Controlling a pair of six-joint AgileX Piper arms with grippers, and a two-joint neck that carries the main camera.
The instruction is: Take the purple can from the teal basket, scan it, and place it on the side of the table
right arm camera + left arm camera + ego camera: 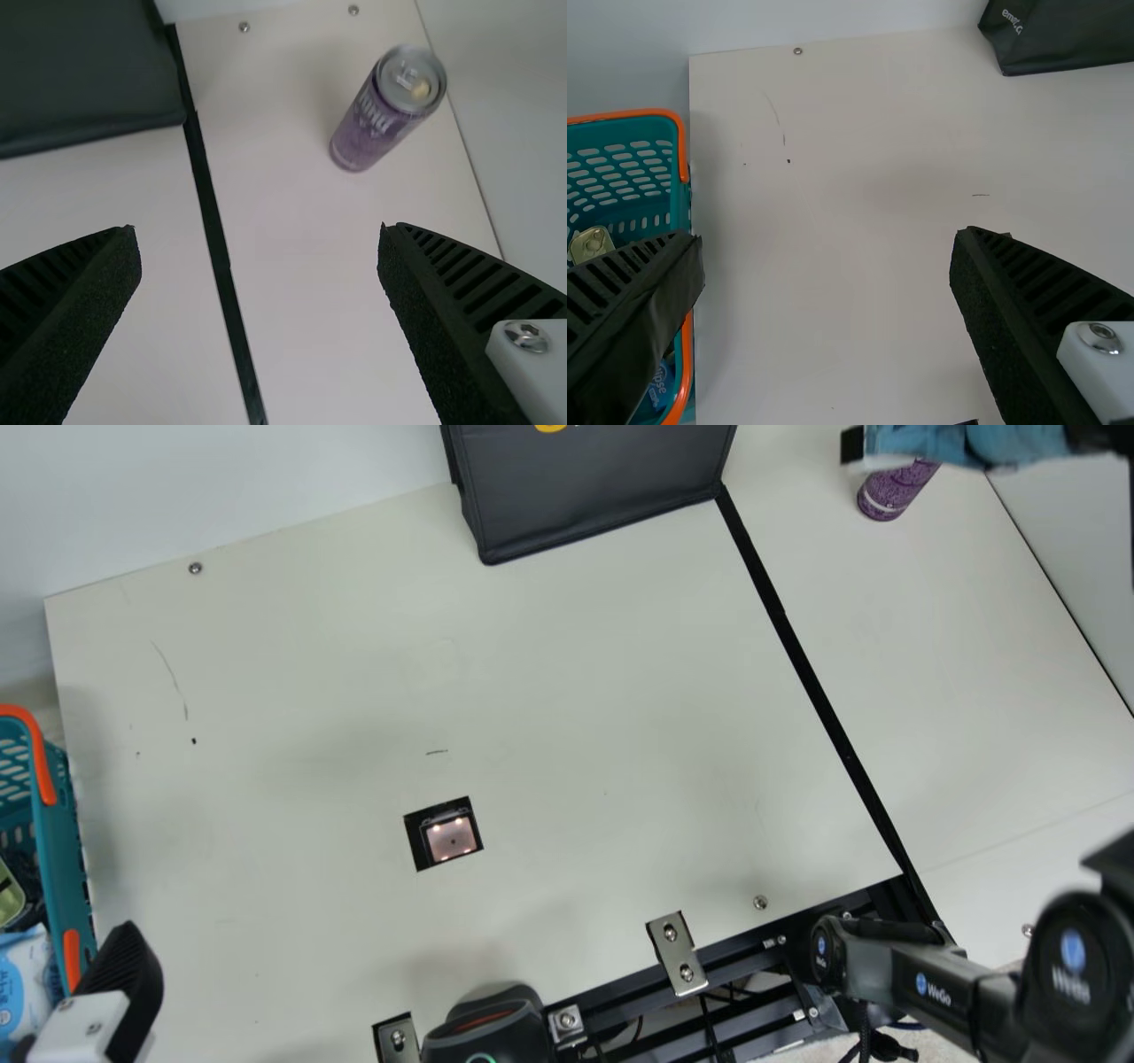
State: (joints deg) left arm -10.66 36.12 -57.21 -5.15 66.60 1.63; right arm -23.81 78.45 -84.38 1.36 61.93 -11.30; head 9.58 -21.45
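From where I'm standing, a blurred blue shape [970,444] is covering the top of the purple can [883,498] in the main view, and I'm not making out what it is. The view's upper edge is cropping that shape and the black bag [594,491], while its left edge is cutting off the teal basket [60,850]. The bottom is clipping a black device [487,1036], and the arm [952,983] at lower right is looking blurred.

My neck camera looks steeply down across the table [567,691]; my 2 wrist cameras look down from nearer, and all 3 views share the dark bag [602,491].
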